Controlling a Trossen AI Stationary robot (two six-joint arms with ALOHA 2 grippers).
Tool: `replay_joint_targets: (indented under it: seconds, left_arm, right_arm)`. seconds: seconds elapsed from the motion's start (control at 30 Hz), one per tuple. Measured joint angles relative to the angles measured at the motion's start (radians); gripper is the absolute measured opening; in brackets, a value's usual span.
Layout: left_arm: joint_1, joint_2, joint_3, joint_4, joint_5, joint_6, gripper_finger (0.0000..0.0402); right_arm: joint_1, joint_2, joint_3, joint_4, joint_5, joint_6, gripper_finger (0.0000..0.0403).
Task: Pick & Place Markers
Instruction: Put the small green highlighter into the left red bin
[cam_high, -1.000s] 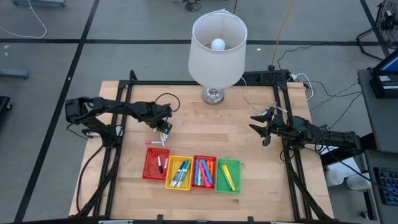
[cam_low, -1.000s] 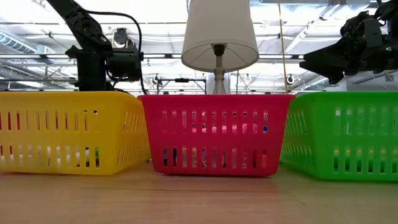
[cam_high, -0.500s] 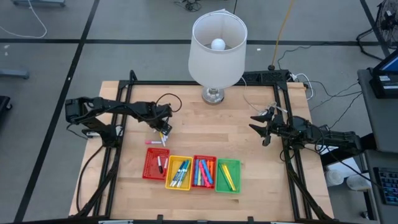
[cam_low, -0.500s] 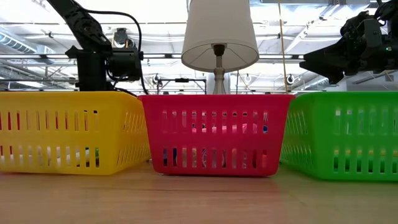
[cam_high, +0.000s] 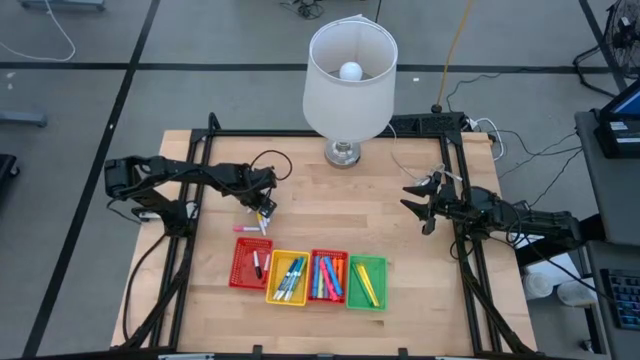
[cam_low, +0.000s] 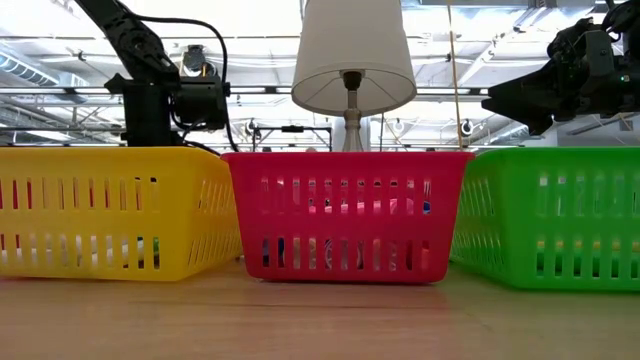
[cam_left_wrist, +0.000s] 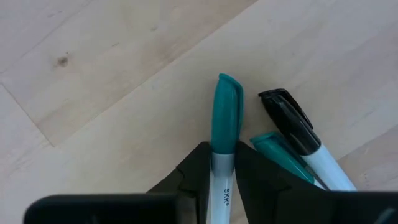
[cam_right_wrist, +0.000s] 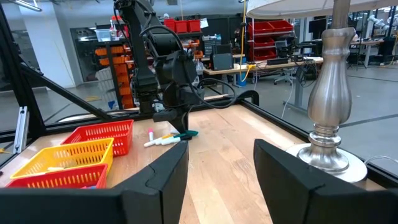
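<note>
My left gripper (cam_high: 263, 212) points down at the table's left-middle, shut on a white marker with a teal cap (cam_left_wrist: 227, 112). Right beside it on the wood lie a black-capped marker (cam_left_wrist: 292, 121) and another teal-capped marker (cam_left_wrist: 277, 152). More loose markers (cam_high: 250, 228) lie just behind the trays. My right gripper (cam_high: 420, 205) hangs level and open above the table's right side, holding nothing. Sorted markers (cam_high: 325, 275) lie in the trays. My left gripper pinches the marker's white barrel (cam_left_wrist: 222, 165) just behind the teal cap, between its two fingers (cam_left_wrist: 196, 171). The fingers come from above, pointing down, and lie across the marker. The marker lies level; whether it is clear of the wood I cannot tell.
A row of mesh trays sits near the front edge: red (cam_high: 239, 263), yellow (cam_high: 273, 280), red (cam_high: 313, 262), green (cam_high: 380, 272). A lamp (cam_high: 349, 70) with a white shade stands at the far middle. Bare wood lies between the two arms.
</note>
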Motion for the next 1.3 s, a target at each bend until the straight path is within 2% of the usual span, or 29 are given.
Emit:
replay_joint_targets:
  seconds: [0.3,0.53,0.67,0.97,1.17,1.3]
  left_arm:
    - [0.000,0.000,0.000,0.001,-0.001,-0.003,0.0045]
    - [0.000,0.000,0.000,0.002,-0.001,-0.003,0.0079]
    - [0.000,0.000,0.000,0.002,-0.001,-0.003,0.0082]
    - [0.000,0.000,0.000,0.002,-0.001,-0.003,0.0042]
    - [0.000,0.000,-0.001,0.002,-0.001,-0.003,0.0078]
    - [0.000,0.000,-0.001,0.003,-0.001,-0.003,0.0080]
  right_arm:
    - [0.000,0.000,0.000,0.000,0.000,0.000,0.0169]
    - [0.000,0.000,0.000,0.000,0.000,0.000,0.0169]
    - [0.000,0.000,0.000,0.000,0.000,0.000,0.0169]
    - [0.000,0.000,0.000,0.000,0.000,0.000,0.0169]
    - [0.000,0.000,0.000,0.000,0.000,0.000,0.0169]
    - [0.000,0.000,0.000,0.000,0.000,0.000,0.0169]
